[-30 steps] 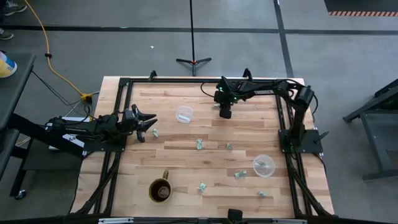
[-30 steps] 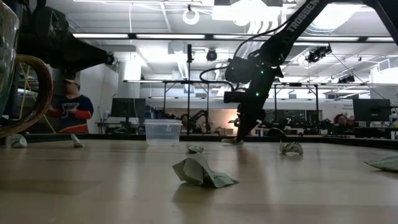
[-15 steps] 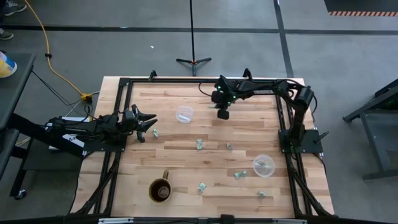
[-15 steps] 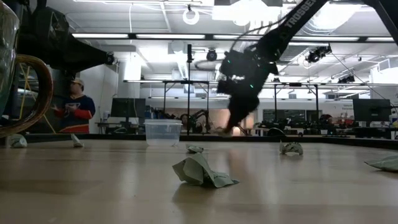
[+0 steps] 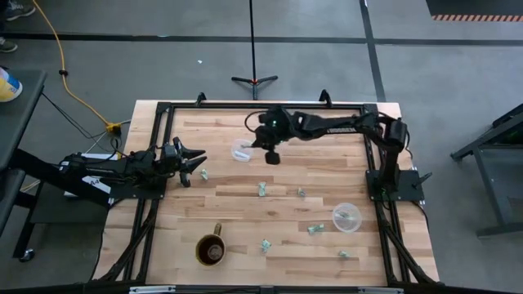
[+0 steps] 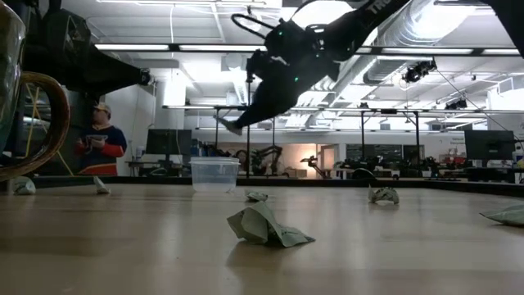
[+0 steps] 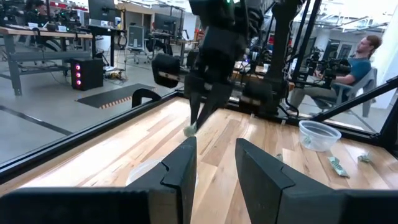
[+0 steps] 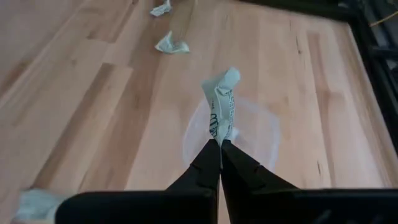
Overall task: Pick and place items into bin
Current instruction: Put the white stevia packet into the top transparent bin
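My right gripper (image 5: pixel 270 157) hangs above the table just right of a clear cup (image 5: pixel 242 149) and is shut on a pale green-and-white wrapped piece (image 8: pixel 221 109). In the right wrist view that cup (image 8: pixel 249 134) lies right beneath the piece. In the low view the gripper (image 6: pixel 232 128) is well above the clear cup (image 6: pixel 214 174). Other pieces lie loose on the wood (image 5: pixel 262 189) (image 5: pixel 301 193) (image 5: pixel 315 229) (image 5: pixel 265 244). My left gripper (image 5: pixel 198 160) waits open at the table's left edge, next to one piece (image 5: pixel 204 174). My right gripper pinches the wrapped piece by its near end (image 8: pixel 219 138) between the two fingertips (image 8: pixel 211 155). The fingers slant down from above, toward the table's left. The piece sticks out past the fingertips and is lifted clear of the table, over the clear cup.
A second clear cup (image 5: pixel 346 217) with a piece inside stands near the right side. A brown mug (image 5: pixel 211 249) sits near the front edge. A black frame (image 5: pixel 163 114) runs round the tabletop. A person (image 6: pixel 97 139) stands in the room beyond the table.
My right gripper has risen from the tabletop and swung toward the table's left, over to the clear cup, tilting as it went. It has carried the small wrapped piece up with it. The left arm has kept still.
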Controlling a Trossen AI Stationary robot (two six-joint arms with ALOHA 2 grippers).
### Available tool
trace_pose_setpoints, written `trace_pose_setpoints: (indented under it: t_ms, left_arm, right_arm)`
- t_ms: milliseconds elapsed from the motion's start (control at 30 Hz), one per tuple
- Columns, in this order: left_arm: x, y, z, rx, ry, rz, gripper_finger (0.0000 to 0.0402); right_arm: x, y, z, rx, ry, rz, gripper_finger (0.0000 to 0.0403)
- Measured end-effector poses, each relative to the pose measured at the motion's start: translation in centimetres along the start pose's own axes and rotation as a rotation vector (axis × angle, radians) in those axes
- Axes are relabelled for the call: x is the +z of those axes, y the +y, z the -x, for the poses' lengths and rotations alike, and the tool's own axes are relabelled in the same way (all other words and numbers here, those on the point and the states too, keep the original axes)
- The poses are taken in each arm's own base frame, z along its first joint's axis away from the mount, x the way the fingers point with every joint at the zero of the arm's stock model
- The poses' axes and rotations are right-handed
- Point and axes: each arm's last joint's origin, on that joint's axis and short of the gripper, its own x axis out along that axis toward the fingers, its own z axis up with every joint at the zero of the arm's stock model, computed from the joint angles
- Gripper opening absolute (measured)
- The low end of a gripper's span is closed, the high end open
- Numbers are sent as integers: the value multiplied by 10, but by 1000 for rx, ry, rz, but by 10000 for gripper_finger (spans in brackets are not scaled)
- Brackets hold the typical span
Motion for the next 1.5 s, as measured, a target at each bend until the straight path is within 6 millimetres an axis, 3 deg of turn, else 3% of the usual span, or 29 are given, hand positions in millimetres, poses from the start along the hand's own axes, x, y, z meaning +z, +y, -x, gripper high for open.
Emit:
trace_pose_setpoints:
  t_ms: [400,800,1167,1333,1500]
  left_arm:
    - [0,0,0,0,-1,0,147]
    - [0,0,0,0,-1,0,147]
    - [0,0,0,0,-1,0,147]
    - [0,0,0,0,-1,0,147]
    - [0,0,0,0,-1,0,147]
  right_arm:
    - [-10,-3,-24,-93,-26,-15,1]
    - [-9,-4,-27,-103,-55,-23,11]
    - [-6,-5,-27,-106,-67,-22,123]
    - [11,-6,-23,-92,-48,-55,170]
    - [34,6,-14,-3,127,-85,210]
